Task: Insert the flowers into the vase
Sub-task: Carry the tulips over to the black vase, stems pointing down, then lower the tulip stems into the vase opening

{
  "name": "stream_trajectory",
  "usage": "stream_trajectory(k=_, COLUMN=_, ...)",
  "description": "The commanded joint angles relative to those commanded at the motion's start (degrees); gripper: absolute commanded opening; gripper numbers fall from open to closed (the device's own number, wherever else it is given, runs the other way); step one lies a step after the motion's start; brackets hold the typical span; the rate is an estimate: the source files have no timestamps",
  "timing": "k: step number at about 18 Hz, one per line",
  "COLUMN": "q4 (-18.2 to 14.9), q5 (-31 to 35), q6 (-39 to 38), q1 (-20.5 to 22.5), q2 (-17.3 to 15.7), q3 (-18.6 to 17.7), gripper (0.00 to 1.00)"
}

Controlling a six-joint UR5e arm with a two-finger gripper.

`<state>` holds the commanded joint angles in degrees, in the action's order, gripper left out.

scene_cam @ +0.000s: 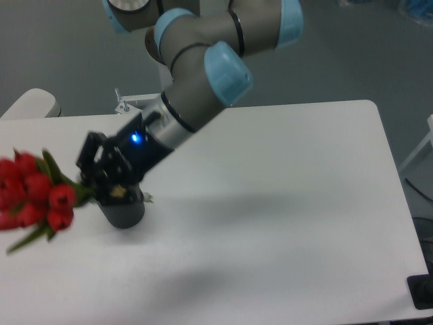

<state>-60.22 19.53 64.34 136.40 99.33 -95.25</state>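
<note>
- Here, the flowers (30, 196) are held at the far left of the view, raised off the white table (284, 203), with the red buds spread toward the left edge and partly blurred.
- The bunch is gripped near its stems by the gripper (91, 189), whose dark fingers are closed around the green stalks just right of the buds.
- A green leaf is seen trailing down and to the left below the buds, and another sticks up above them.
- The vase (123, 211) is found on the table directly under the gripper; only its dark smooth lower part is visible, the mouth being hidden behind the gripper body.
- A pale stem end is seen poking out just right of the gripper, near the upper side of the vase.
- Whether any part of the bunch touches the vase cannot be told.
- The arm (196, 88) is stretched down from the upper middle toward the left, with a blue light lit on the wrist.
- A soft shadow is cast on the table to the right of the vase.
</note>
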Motion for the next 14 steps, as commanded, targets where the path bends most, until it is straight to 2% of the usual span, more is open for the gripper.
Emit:
stream_trajectory(k=2, q4=1.9, q5=-1.8, q6=0.6, q1=-0.1, q2=-2.3, q3=-4.5, gripper=0.0)
stream_trajectory(k=4, q4=3.0, q5=-1.9, q6=0.6, q1=-0.1, q2=-3.8, q3=-7.1, gripper=0.0)
stream_trajectory(k=9, q4=3.2, q5=-2.0, q6=0.7, q1=-0.5, q2=-5.7, q3=-10.8, gripper=0.0)
stream_trajectory(k=14, q4=7.5, q5=-2.0, q6=2.5, q1=-0.4, q2=-4.9, q3=-13.3, gripper=0.0)
